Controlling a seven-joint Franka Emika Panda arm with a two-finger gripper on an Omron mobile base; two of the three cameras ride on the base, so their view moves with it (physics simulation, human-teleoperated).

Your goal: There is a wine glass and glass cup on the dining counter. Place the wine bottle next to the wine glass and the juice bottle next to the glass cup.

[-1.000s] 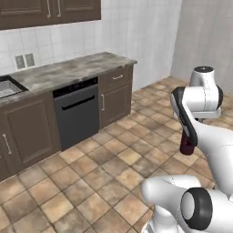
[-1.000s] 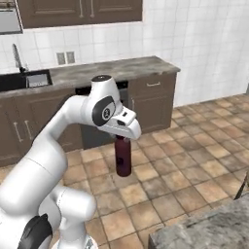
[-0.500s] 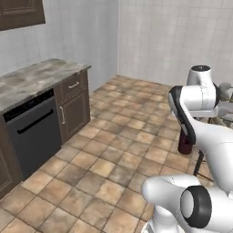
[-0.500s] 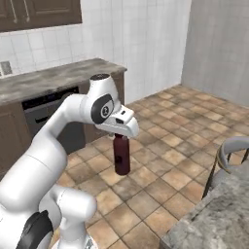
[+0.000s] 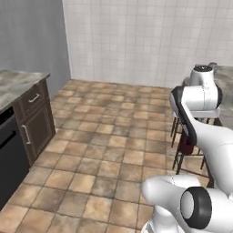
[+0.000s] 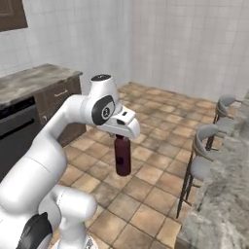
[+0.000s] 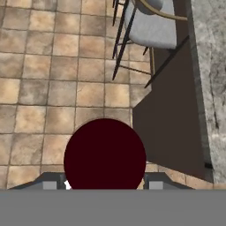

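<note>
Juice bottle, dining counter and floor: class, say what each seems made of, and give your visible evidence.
Juice bottle: probably glass or plastic; smooth, dark maroon, too opaque to settle it.
Dining counter: apparently stone; mottled grey marbling.
Floor: ceramic-looking tile; brown squares with dark grout lines.

Both base cameras look forward and down over the arm from behind, sharing the tiled floor (image 5: pixel 113 136) and stools (image 6: pixel 204 160), while the hand camera looks straight down close above the juice bottle (image 7: pixel 105 152).

No readable text, label or number anywhere — just a dark mark on the bottle and a logo on the arm.
</note>
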